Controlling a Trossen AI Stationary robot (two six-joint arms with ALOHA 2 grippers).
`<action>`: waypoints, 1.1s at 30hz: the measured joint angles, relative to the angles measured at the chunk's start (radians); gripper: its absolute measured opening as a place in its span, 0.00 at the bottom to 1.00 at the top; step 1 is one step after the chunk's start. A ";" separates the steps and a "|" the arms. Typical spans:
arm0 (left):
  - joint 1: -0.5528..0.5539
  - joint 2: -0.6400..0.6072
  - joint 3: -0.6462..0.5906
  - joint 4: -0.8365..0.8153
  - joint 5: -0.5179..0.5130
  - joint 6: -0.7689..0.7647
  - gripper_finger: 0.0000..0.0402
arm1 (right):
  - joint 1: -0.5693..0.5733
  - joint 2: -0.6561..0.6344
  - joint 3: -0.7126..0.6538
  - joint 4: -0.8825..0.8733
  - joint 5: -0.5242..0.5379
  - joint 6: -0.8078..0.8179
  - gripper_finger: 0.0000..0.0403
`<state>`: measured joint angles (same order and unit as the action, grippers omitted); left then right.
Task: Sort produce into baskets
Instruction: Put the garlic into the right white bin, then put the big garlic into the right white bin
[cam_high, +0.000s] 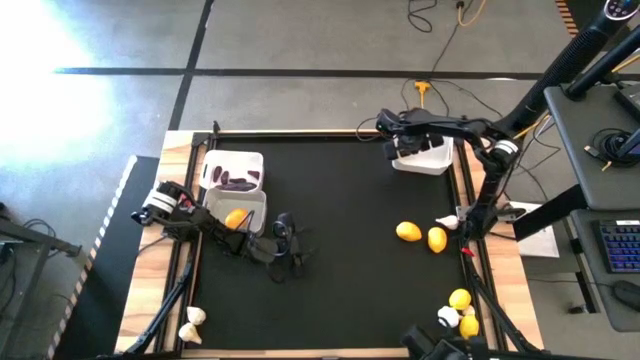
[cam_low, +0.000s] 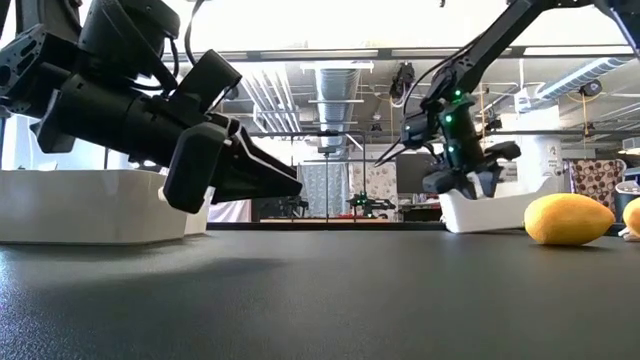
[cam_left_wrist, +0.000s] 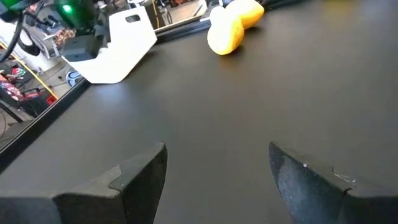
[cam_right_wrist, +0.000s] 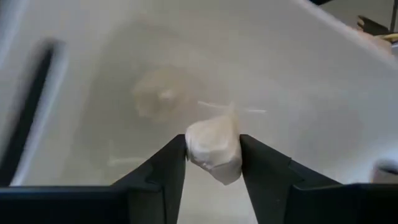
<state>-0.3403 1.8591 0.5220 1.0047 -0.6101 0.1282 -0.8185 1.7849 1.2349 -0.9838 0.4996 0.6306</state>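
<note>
Right gripper (cam_right_wrist: 213, 155) holds a white garlic bulb (cam_right_wrist: 214, 148) over the far-right basket (cam_high: 424, 158), its fingers clamped on the bulb from both sides.

The left gripper (cam_high: 286, 243) hangs low over the black mat (cam_high: 340, 250) just beside the two left-hand baskets, fingers spread and holding nothing. The farther of these, the rear left basket (cam_high: 233, 170), contains dark purple pieces (cam_high: 237, 181); the nearer, the front left basket (cam_high: 243, 210), holds one orange-yellow lemon (cam_high: 235, 218). Two lemons (cam_high: 409, 232) lie close together on the mat toward the right edge, with a second garlic bulb (cam_high: 448, 222) just beside them. More lemons and garlic (cam_high: 459, 310) cluster at the near right corner, and two garlic bulbs (cam_high: 192, 324) sit on the mat at the near left corner.
</note>
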 joint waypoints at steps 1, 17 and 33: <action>-0.003 0.000 0.000 0.001 0.000 0.002 0.65 | 0.000 -0.002 0.006 0.002 0.001 -0.001 0.37; -0.038 -0.002 0.000 0.001 -0.002 -0.007 0.65 | 0.224 -0.356 0.046 -0.006 0.005 -0.037 0.62; -0.039 -0.003 0.006 0.006 -0.003 -0.032 0.65 | 0.905 -0.378 -0.017 -0.113 -0.010 0.210 0.57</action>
<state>-0.3790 1.8561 0.5285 1.0107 -0.6128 0.0963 0.0866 1.4073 1.2182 -1.0964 0.4896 0.8404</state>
